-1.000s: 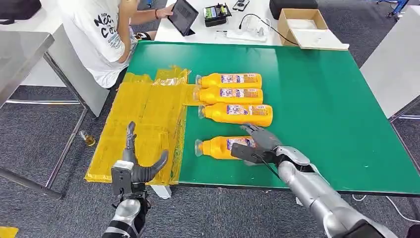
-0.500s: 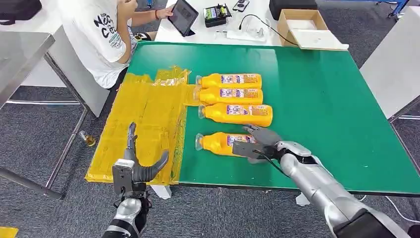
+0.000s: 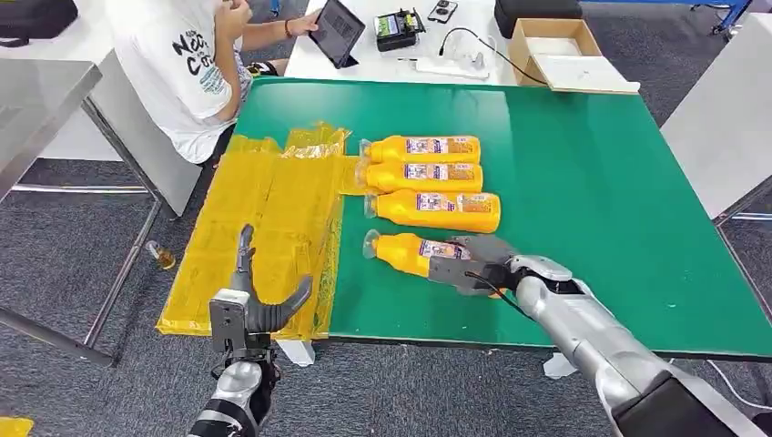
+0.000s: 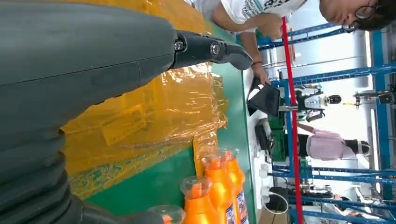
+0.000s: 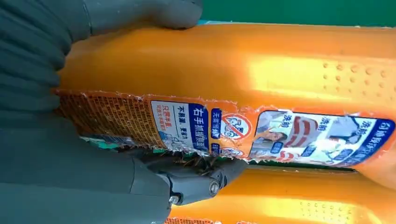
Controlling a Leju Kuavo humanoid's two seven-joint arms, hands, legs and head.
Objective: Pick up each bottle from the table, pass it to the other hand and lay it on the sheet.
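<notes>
While clamped around the nearest bottle (image 3: 411,252) on the green table (image 3: 583,182), right hand (image 3: 473,264) readies a handover; left hand (image 3: 250,305), fingers spread and empty, waits over the yellow sheet (image 3: 264,209).

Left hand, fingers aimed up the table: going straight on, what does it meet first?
Unclear whether it would meet anything; what lies along its way is the crinkled yellow plastic sheet: the open left hand hovers at its near edge, fingers pointing along it. Its height above the sheet is unclear.
</notes>
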